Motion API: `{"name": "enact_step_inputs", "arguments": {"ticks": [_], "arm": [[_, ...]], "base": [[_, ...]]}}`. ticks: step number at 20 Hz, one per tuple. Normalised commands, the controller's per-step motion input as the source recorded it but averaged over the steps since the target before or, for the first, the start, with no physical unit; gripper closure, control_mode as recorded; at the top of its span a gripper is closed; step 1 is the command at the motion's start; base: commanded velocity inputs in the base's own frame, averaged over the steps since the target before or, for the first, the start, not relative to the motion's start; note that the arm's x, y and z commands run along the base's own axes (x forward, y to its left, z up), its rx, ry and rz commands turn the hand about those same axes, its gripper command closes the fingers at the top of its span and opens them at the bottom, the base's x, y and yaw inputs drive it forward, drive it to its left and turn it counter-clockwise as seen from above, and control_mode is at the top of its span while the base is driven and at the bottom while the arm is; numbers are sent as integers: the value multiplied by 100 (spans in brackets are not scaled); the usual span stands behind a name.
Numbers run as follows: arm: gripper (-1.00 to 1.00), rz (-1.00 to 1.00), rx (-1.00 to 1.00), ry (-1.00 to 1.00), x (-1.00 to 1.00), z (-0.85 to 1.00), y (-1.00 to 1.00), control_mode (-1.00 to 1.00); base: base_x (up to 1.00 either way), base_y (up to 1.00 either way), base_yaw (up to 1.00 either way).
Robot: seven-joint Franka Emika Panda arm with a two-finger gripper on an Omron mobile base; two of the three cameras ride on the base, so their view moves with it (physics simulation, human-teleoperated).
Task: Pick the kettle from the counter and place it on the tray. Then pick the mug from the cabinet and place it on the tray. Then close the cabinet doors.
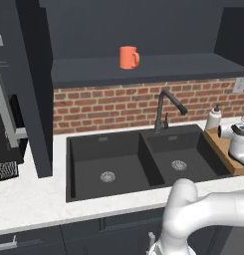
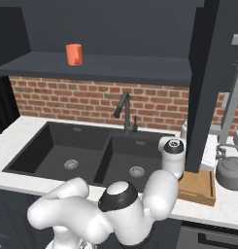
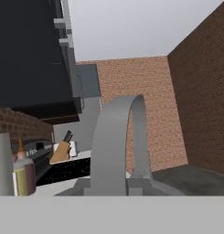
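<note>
While the mug (image 1: 129, 57) waits at twelve o'clock on the cabinet (image 1: 143, 68) shelf, we see our gripper at the kettle (image 3: 118, 151) handle.

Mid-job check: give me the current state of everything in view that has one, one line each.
kettle: upright on the counter, beside the tray, not on it.
mug: upright on the cabinet shelf.
tray: holds neither kettle nor mug.
cabinet doors: open.
faucet: no water running.
pincer: shut, right at the kettle's handle; whether it grips is unclear.
</note>
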Motion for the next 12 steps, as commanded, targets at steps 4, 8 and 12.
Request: {"name": "enact_step_inputs", "arguments": {"ticks": [4, 8, 12], "arm": [[100, 13, 0, 0, -6, 24, 36, -100], [100, 13, 0, 0, -5, 24, 41, -100], [100, 14, 2, 0, 0, 12, 47, -100]], "base": [[0, 0, 0], [0, 0, 0], [0, 0, 0]]}}
